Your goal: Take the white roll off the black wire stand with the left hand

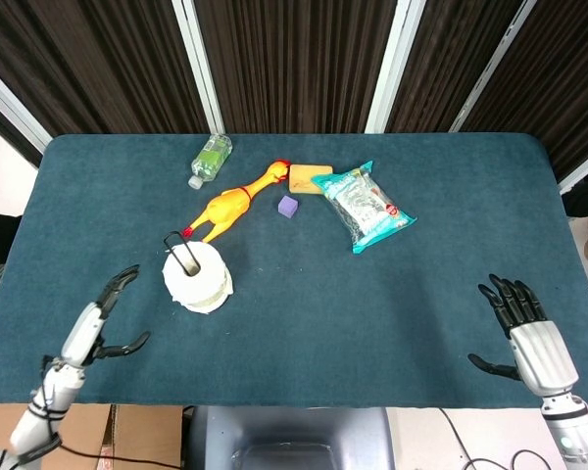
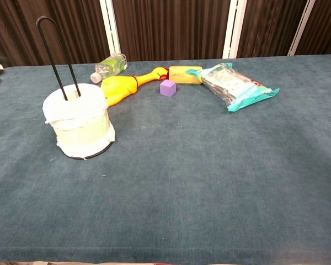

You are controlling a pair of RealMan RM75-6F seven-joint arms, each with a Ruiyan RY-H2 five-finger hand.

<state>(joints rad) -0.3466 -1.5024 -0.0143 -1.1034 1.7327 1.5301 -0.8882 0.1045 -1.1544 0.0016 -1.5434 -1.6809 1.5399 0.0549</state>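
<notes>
In front of me the counter (image 1: 304,323) is covered in dark teal cloth. On it stands the black wire stand (image 2: 58,55) carrying the white roll (image 2: 80,124). Farther back lie a clear bottle (image 1: 210,159), a yellow rubber chicken (image 1: 237,201), a purple cube (image 1: 288,206), a yellow sponge (image 1: 308,177) and a teal packet (image 1: 363,206).

Big table (image 1: 392,294) topped with dark teal carpet-like fabric fills most of both views. Right behind its far edge hangs a dark brown pleated curtain (image 1: 294,59), split up by white vertical posts (image 1: 198,59). Below the table's near edge there's brown cardboard (image 1: 127,436) at the left. Lighting's even, no harsh shadows.
</notes>
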